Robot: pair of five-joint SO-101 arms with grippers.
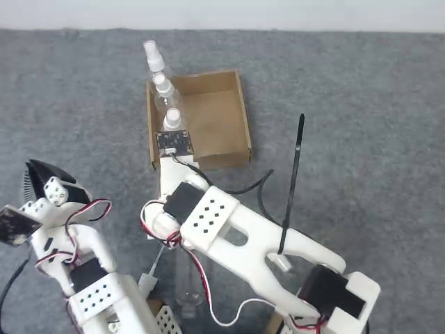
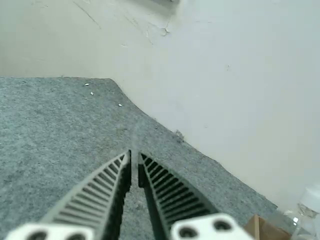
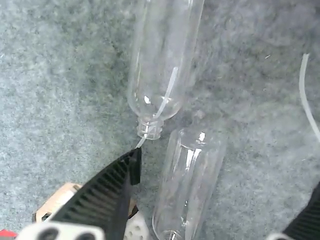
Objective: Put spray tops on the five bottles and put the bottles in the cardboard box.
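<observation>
Three clear bottles with white spray tops (image 1: 162, 83) stand in a row at the left wall of the cardboard box (image 1: 215, 125). My right gripper (image 3: 225, 175) is open above two bare clear bottles lying on the carpet. One bottle (image 3: 162, 60) has a thin white dip tube (image 3: 167, 95) running in through its neck, close to one fingertip (image 3: 134, 162). The other bottle (image 3: 190, 185) lies between the jaws, untouched. A loose spray top (image 1: 147, 282) lies beside a lying bottle (image 1: 188, 282). My left gripper (image 2: 134, 162) is shut and holds nothing, raised at the near left (image 1: 38, 174).
The right arm (image 1: 236, 229) spans the table's middle and covers part of the near carpet. A black strip (image 1: 295, 174) sticks up from it. Another white tube (image 3: 307, 100) lies on the carpet. The box corner (image 2: 260, 227) and a bottle (image 2: 307, 205) edge the left wrist view.
</observation>
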